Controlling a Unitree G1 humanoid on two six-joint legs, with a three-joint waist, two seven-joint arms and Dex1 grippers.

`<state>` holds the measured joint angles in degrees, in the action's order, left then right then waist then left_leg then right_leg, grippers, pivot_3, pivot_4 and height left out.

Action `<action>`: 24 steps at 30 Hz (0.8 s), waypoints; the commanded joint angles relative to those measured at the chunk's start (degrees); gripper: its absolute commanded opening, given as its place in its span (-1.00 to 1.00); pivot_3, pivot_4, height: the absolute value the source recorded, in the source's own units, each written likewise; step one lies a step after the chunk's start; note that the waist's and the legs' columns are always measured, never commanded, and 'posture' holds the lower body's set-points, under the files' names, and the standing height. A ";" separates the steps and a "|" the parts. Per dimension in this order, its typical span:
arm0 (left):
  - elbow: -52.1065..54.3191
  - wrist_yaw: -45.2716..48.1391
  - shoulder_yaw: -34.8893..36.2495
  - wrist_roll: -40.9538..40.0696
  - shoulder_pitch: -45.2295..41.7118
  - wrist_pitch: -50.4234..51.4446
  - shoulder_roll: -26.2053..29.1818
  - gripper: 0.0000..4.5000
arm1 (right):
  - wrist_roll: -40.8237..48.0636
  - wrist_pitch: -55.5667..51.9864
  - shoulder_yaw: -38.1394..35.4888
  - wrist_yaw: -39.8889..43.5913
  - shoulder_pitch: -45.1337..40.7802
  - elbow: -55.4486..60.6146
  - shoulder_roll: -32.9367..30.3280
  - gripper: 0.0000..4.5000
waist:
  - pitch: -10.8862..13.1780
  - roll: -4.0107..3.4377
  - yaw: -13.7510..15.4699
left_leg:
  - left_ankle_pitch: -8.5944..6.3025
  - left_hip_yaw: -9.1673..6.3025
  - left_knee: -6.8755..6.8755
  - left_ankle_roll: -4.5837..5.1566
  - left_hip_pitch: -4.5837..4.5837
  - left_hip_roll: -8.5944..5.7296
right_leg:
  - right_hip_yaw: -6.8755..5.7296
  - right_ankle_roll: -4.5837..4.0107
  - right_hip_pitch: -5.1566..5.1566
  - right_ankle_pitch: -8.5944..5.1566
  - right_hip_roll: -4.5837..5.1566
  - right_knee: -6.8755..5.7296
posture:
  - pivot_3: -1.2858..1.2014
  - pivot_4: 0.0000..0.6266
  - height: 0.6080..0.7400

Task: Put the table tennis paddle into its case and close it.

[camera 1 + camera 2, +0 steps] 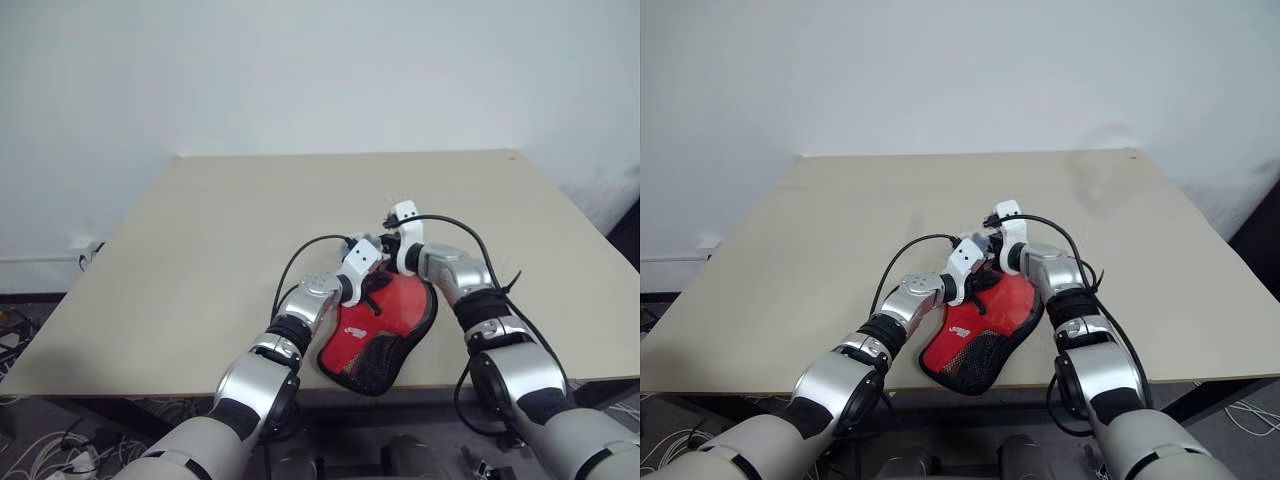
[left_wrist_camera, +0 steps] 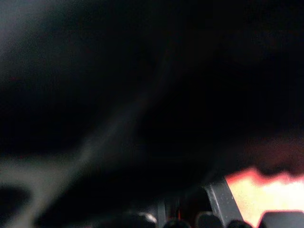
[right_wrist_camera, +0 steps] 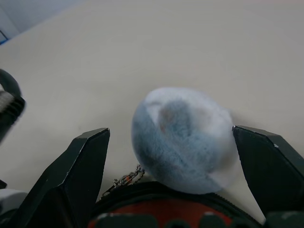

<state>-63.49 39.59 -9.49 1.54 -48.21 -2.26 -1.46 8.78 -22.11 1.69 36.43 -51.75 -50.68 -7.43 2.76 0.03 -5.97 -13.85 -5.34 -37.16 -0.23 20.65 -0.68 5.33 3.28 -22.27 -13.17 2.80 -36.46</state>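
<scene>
The case (image 1: 385, 320), red with black edging and a black mesh patch, lies flat at the table's near edge. The table tennis paddle is hidden from view. My left gripper (image 1: 378, 252) is shut at the case's far edge, and I cannot tell whether it pinches anything. My right gripper (image 3: 171, 135) is open just beyond that edge, close beside the left one. Its fingers (image 3: 80, 171) stand on either side of a pale fuzzy ball (image 3: 190, 152). The ball sits by a small chain (image 3: 126, 178) at the case's black rim.
The beige table (image 1: 200, 250) stretches wide beyond and to both sides of the case. Its near edge runs right under the case's mesh end. A white wall stands behind, and cables lie on the floor (image 1: 40, 450) at the left.
</scene>
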 commanded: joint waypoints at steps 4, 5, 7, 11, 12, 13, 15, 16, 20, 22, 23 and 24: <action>-4.23 -0.41 -1.17 2.45 3.07 3.31 0.64 -1.00 | -1.47 3.89 -0.75 -1.42 -4.32 -4.65 0.83 0.99 | 0.00 0.00 -0.01 | 0.00 -0.01 0.01 0.00 0.00 0.00 | 0.00 0.00 0.00 0.00 0.00 0.00 | 0.03 -1.00 1.00; -4.23 -0.41 -1.16 2.44 3.08 3.32 0.64 -1.00 | -1.73 4.24 -0.81 -1.86 -4.63 -5.60 0.87 0.99 | 0.00 0.00 -0.02 | 0.00 -0.01 0.01 0.00 0.00 0.00 | 0.00 0.00 0.00 0.00 0.00 0.00 | 0.03 -1.00 1.00; -4.21 -0.39 -1.14 2.42 3.07 3.35 0.67 -1.00 | -2.04 5.06 -0.93 -2.29 -5.09 -7.01 0.99 0.99 | 0.00 0.00 -0.02 | 0.00 -0.02 0.02 0.00 -0.01 0.00 | 0.00 0.00 0.00 0.00 0.00 0.00 | 0.03 -1.00 1.00; -4.13 -0.40 -1.14 2.40 3.13 3.40 0.61 -1.00 | -2.24 6.38 -1.34 -2.41 -5.51 -8.37 1.28 0.82 | 0.00 0.00 -0.02 | 0.00 -0.02 0.03 0.00 -0.01 0.00 | -0.01 0.00 0.00 0.00 0.00 0.00 | 0.03 -1.00 1.00; -4.11 -0.40 -1.14 2.39 3.15 3.42 0.58 -1.00 | -2.26 6.60 -1.39 -2.39 -5.56 -8.55 1.33 0.77 | 0.00 0.00 -0.02 | 0.00 -0.02 0.03 0.00 0.00 0.00 | 0.00 0.00 0.00 0.00 0.00 0.00 | 0.03 -1.00 1.00; -4.09 -0.40 -1.14 2.38 3.16 3.44 0.56 -1.00 | -2.27 6.76 -1.43 -2.36 -5.60 -8.69 1.35 0.65 | 0.00 0.00 -0.03 | 0.00 -0.02 0.03 0.00 0.00 -0.01 | 0.00 0.00 0.00 0.00 0.00 0.00 | 0.03 -1.00 1.00; -4.06 -0.42 -1.17 2.40 3.22 3.46 0.50 -1.00 | -2.27 6.99 -1.50 -2.25 -5.57 -8.78 1.38 0.41 | 0.00 0.00 -0.04 | 0.00 -0.03 0.03 0.00 0.00 -0.01 | 0.00 0.00 0.00 0.00 0.00 0.00 | 0.03 -1.00 1.00; -4.05 -0.42 -1.17 2.40 3.25 3.47 0.49 -1.00 | -2.27 7.06 -1.53 -2.21 -5.53 -8.75 1.39 0.26 | 0.00 0.00 -0.04 | 0.00 -0.03 0.03 0.00 0.00 -0.01 | 0.00 0.00 0.00 0.00 0.00 0.00 | 0.03 -1.00 1.00; -4.04 -0.47 -1.19 2.42 3.27 3.46 0.46 -1.00 | -2.21 7.38 -1.79 -2.55 -5.45 -8.83 1.28 -0.19 | 0.00 0.00 -0.03 | 0.00 -0.03 0.03 0.00 0.00 -0.01 | -0.01 0.00 0.00 0.00 0.00 0.00 | 0.03 -1.00 1.00; -4.05 -0.48 -1.19 2.43 3.27 3.46 0.45 -1.00 | -2.18 7.59 -1.97 -2.91 -5.52 -9.02 1.21 -0.46 | 0.00 0.00 -0.03 | 0.00 -0.04 0.03 0.00 0.01 -0.01 | -0.01 -0.01 0.00 0.00 0.00 0.01 | 0.03 -1.00 1.00; -4.06 -0.48 -1.19 2.43 3.27 3.46 0.44 -1.00 | -2.17 7.76 -2.08 -3.13 -5.57 -9.15 1.18 -0.58 | 0.00 0.00 -0.03 | 0.00 -0.03 0.03 0.00 0.01 -0.01 | 0.00 0.00 0.00 0.00 0.00 0.01 | 0.03 -1.00 1.00; -4.06 -0.48 -1.19 2.43 3.27 3.46 0.44 -1.00 | -2.15 7.90 -2.20 -3.37 -5.63 -9.27 1.16 -0.66 | 0.00 0.00 -0.03 | 0.00 -0.04 0.03 0.00 0.01 -0.01 | 0.00 -0.01 -0.01 0.00 0.00 0.01 | 0.03 -1.00 1.00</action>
<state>-63.40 39.72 -9.49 1.54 -48.05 -1.90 -1.46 6.63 -15.77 0.64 33.56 -55.14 -60.56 -5.99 2.76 0.03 -6.01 -13.85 -5.38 -37.12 -0.24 20.66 -0.69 5.33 3.27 -22.28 -13.18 2.80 -36.45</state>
